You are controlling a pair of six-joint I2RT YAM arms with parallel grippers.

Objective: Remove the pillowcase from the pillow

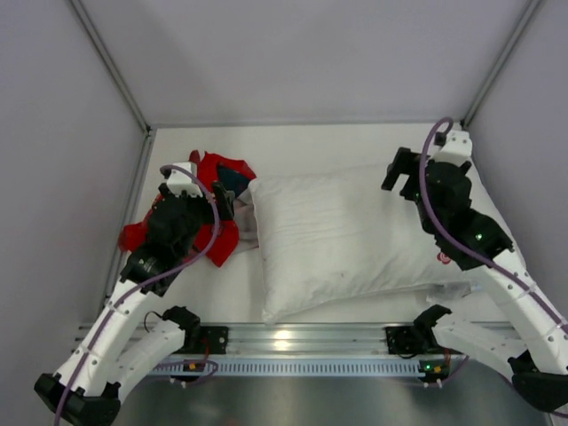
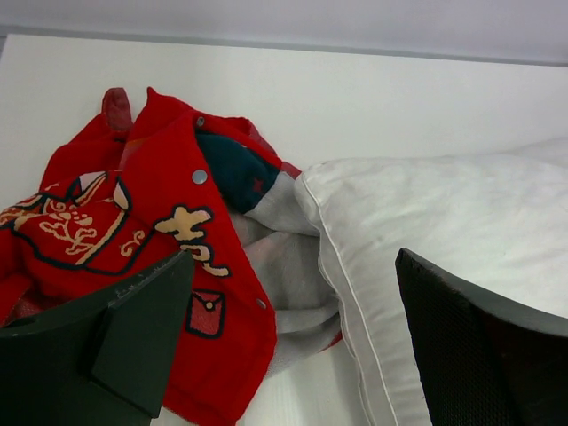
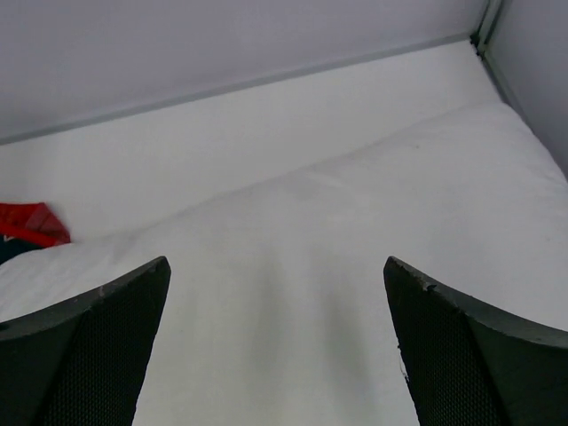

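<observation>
The white pillow (image 1: 342, 240) lies bare across the middle of the table. Just off its left end, the red printed pillowcase (image 1: 226, 173) sits crumpled in a heap, partly under my left arm. In the left wrist view the pillowcase (image 2: 133, 222) shows its grey inside next to the pillow's (image 2: 461, 222) piped edge. My left gripper (image 1: 224, 199) (image 2: 295, 266) hovers open over that spot, with nothing between its fingers. My right gripper (image 1: 398, 174) (image 3: 275, 266) stands open above the pillow's (image 3: 311, 248) far right part. A red corner of the pillowcase (image 3: 31, 222) peeks at the left.
Grey enclosure walls ring the white table on the left, back and right. An aluminium rail (image 1: 284, 340) with both arm bases runs along the near edge. The pillow's right end reaches under the right arm, close to the right wall.
</observation>
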